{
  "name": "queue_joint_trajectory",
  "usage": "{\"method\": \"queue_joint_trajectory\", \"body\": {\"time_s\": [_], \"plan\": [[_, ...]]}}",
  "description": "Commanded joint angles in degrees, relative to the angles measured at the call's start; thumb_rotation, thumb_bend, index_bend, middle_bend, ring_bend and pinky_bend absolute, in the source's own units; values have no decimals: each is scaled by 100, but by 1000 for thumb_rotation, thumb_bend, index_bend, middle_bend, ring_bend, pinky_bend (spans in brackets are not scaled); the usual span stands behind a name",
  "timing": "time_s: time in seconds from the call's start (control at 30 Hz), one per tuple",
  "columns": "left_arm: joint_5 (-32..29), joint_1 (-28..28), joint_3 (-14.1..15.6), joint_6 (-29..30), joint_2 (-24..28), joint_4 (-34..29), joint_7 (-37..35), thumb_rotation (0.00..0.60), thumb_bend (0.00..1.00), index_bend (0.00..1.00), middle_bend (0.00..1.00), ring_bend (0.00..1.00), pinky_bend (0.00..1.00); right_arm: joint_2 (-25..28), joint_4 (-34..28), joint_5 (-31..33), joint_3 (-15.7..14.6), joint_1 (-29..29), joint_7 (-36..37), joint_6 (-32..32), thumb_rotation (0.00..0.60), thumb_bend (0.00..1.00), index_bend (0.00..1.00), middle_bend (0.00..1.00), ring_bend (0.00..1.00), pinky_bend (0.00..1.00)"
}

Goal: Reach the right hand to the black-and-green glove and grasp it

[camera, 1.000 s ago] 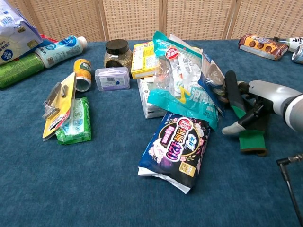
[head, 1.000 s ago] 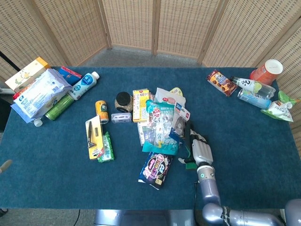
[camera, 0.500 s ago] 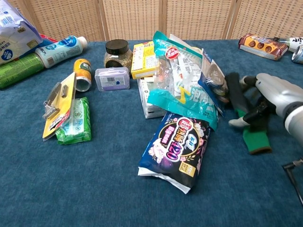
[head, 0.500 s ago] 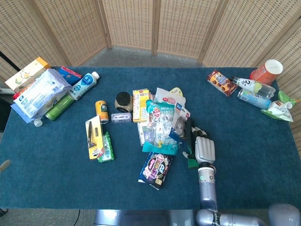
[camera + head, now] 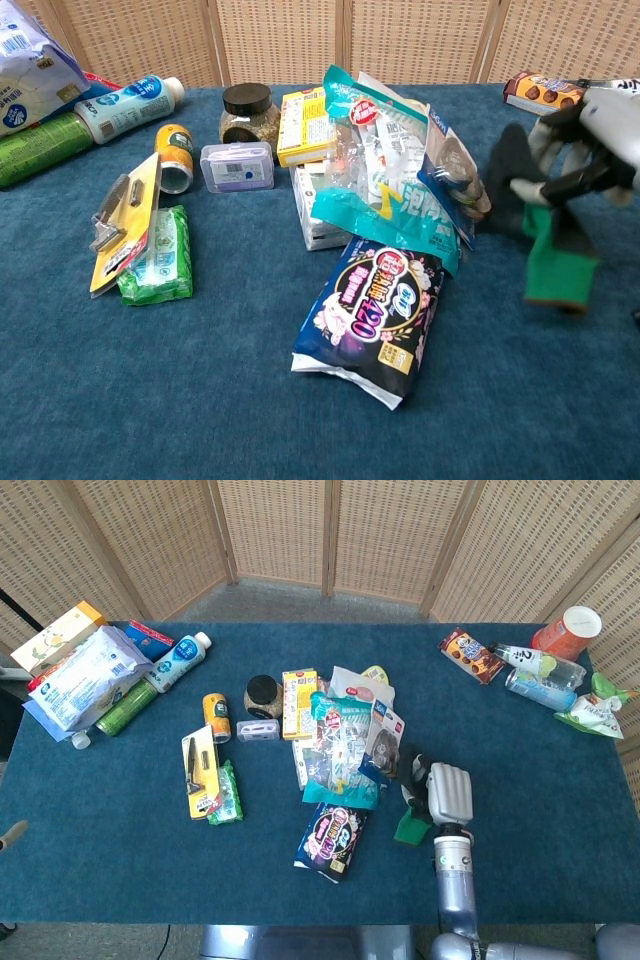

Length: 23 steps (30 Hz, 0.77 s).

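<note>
Right robot hand (image 5: pixel 585 150) closed, gripping black-and-green glove (image 5: pixel 555 262)

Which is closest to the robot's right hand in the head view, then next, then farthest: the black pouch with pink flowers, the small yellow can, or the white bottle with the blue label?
Measured from the right hand:
1. Black pouch with pink flowers, just to its left near the front edge.
2. Small yellow can, further left, mid-table.
3. White bottle with the blue label, at the far-left back.

Wicker screen (image 5: pixel 330 530), seemingly grey floor (image 5: pixel 290 600).
</note>
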Motion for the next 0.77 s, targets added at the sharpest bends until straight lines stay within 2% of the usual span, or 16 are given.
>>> {"method": "queue_joint_trajectory", "body": {"time_s": [0.03,0.27,0.53,0.77], "plan": [[10,2,3,3,-3,-5,-1,600,0,107,0,0,0,405,-605,-390,183,-66,-195,262,600,351,534,584,603,863],[59,2,13,10,-10,-26,-2,600,0,106,0,0,0,824,-1358,-650,648,120,-702,330,600,353,536,584,603,863],[83,2,22,3,-5,-21,-38,600,0,106,0,0,0,1068,-1927,-587,1276,529,-1376,282,600,352,539,584,603,863],[128,14,38,15,13,-20,-75,600,0,105,0,0,0,1035,-2146,-518,1410,755,-1716,332,600,354,544,585,603,864]]}}
